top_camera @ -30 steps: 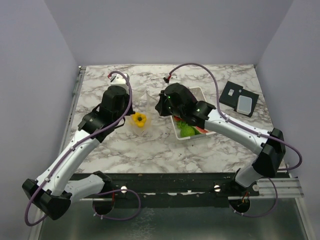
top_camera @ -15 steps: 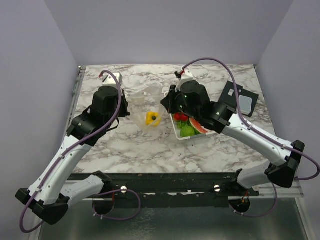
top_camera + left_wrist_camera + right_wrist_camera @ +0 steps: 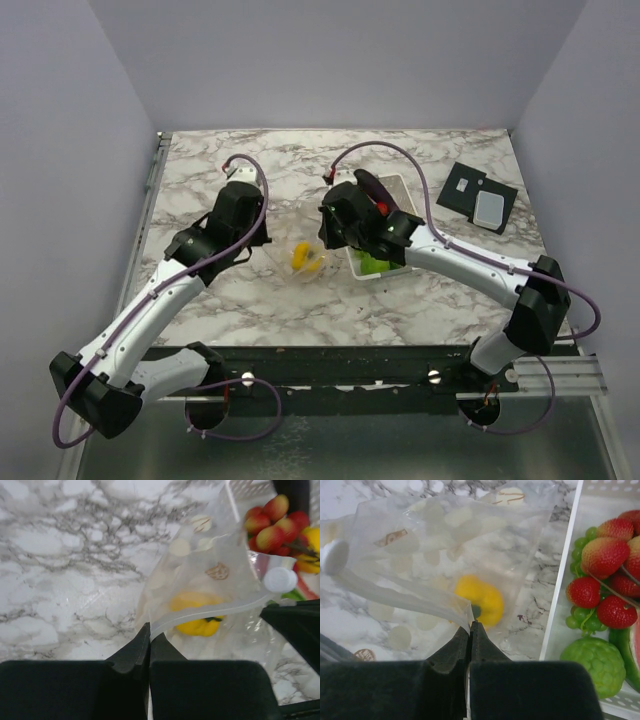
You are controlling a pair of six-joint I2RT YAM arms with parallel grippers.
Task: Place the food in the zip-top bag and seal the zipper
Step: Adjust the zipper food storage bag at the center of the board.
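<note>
Bag [image 3: 290, 250] shifted nearer | wrist views: left hand [image 3: 149, 631], right hand [image 3: 470, 627] pinch zipper [image 3: 210, 611]

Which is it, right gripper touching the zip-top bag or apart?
Touching. The right wrist view shows the right gripper shut on the zip-top bag, pinching its mouth edge.

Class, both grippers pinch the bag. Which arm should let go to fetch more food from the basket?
Probably the right: the right gripper is beside the white basket of toy fruit; the left gripper pinches the zip-top bag's far end.
</note>
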